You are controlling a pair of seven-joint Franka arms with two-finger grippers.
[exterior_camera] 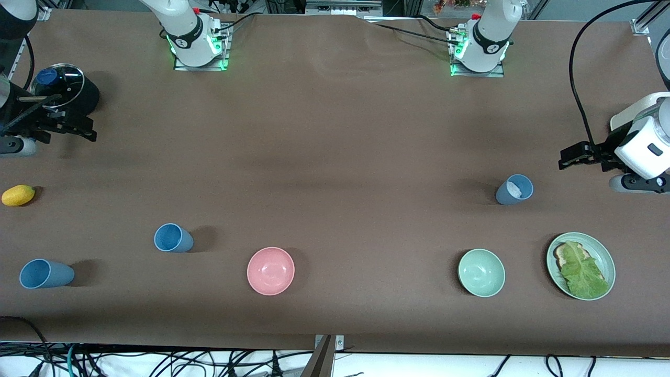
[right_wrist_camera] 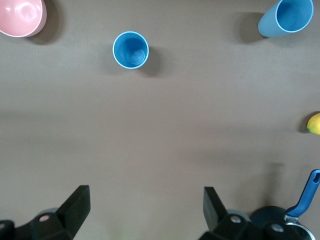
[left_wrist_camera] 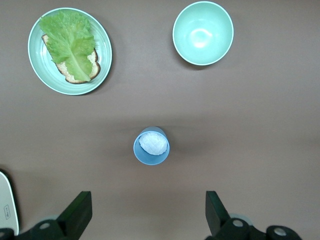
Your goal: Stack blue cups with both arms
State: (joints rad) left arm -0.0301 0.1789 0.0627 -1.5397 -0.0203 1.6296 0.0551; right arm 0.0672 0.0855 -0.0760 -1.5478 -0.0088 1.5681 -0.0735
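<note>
- The left pincer (exterior_camera: 568,157) hangs in the air over the bare brown desk (exterior_camera: 335,157) at the left arm's end, its fingers (left_wrist_camera: 77,212) spread wide and holding nothing.
- The right pincer (exterior_camera: 86,131) hangs over the desk at the right arm's end, beside a black pot (exterior_camera: 65,94) with a glass lid; its fingers (right_wrist_camera: 75,207) are also spread wide and empty.
- Three blue cups stand upright on the desk, none stacked.
- The sky-blue cup (exterior_camera: 172,238) stands toward the right arm's end, apart from the pink bowl (exterior_camera: 270,270), which lies nearer the front camera.
- A second blue cup (exterior_camera: 44,274) stands nearer the front camera than the sky-blue one and closer to the right arm's end, well apart from it.
- The greyer blue cup (exterior_camera: 514,189) stands toward the left arm's end, near the left pincer, with a crumpled white object (left_wrist_camera: 152,143) inside it.
- A pale green bowl (exterior_camera: 481,272) sits nearer the front camera than the greyer cup.
- Beside that bowl, closer to the left arm's end, a green plate (exterior_camera: 607,262) carries a slice of bread (left_wrist_camera: 75,76) under a lettuce leaf (exterior_camera: 581,269).
- A yellow lemon (exterior_camera: 18,195) lies at the right arm's end of the desk, between the pot and the second blue cup.
</note>
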